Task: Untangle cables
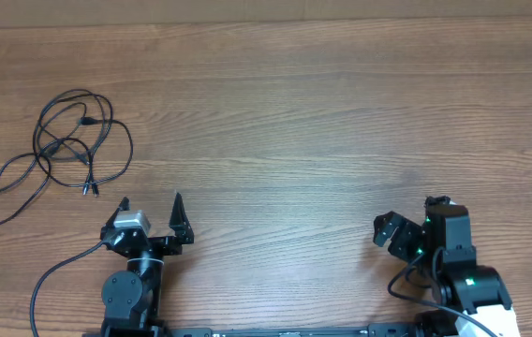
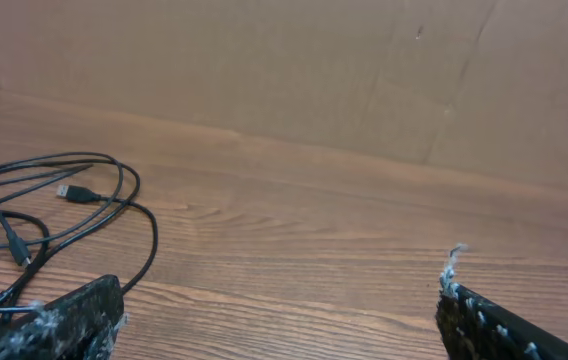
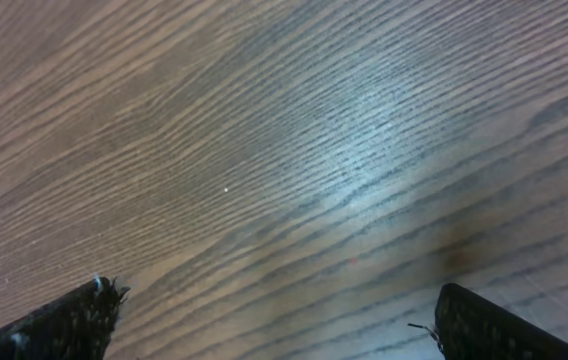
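Surface: I see a wood-grain table (image 1: pixel 294 103), with a brown cardboard wall (image 2: pixel 264 70) behind it in the left wrist view
Cables: the thin black cables (image 1: pixel 71 140) lie in tangled loops at the table's far left, a silvery plug (image 2: pixel 74 192) among them
Left gripper: my left gripper (image 1: pixel 151 199) sits near the front edge beside the tangle, fingers spread wide, grasping nothing
Right gripper: my right gripper (image 3: pixel 274 300) is well apart at the front right, fingers released over bare wood

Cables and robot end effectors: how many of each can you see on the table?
Tangle of black cables: 1 (single cords too knotted to count)
End effectors: 2, the left end effector and the right end effector, both open
Total: 3
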You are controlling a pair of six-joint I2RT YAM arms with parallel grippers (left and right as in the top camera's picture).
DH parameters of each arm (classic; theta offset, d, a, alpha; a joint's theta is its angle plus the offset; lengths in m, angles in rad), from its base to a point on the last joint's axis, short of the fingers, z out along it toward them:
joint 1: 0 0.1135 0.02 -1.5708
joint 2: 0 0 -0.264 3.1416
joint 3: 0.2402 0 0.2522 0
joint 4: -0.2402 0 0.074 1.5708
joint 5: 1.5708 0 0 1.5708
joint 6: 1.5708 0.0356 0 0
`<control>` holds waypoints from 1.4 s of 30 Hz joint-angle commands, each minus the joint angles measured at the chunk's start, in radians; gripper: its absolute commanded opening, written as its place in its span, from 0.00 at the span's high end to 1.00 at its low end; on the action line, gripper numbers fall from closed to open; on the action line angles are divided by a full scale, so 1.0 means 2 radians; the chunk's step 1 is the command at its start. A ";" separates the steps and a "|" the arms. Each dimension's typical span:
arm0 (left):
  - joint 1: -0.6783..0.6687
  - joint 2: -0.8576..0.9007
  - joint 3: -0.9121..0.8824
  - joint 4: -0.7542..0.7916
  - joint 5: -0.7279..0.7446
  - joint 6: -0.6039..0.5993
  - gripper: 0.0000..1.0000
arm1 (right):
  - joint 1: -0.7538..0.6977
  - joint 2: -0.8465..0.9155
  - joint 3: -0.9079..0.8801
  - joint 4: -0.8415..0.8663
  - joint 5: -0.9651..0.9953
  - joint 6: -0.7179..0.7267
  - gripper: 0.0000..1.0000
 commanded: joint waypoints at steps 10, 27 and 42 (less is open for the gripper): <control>0.004 -0.006 -0.002 0.000 0.005 0.013 0.00 | -0.002 -0.062 -0.121 0.119 0.004 0.004 0.00; 0.004 -0.006 -0.002 0.000 0.005 0.013 0.00 | -0.002 -0.062 -0.122 0.126 0.004 0.004 0.00; 0.004 -0.006 -0.002 0.000 0.005 0.013 0.00 | -0.002 -0.129 -0.123 0.121 0.003 0.004 0.00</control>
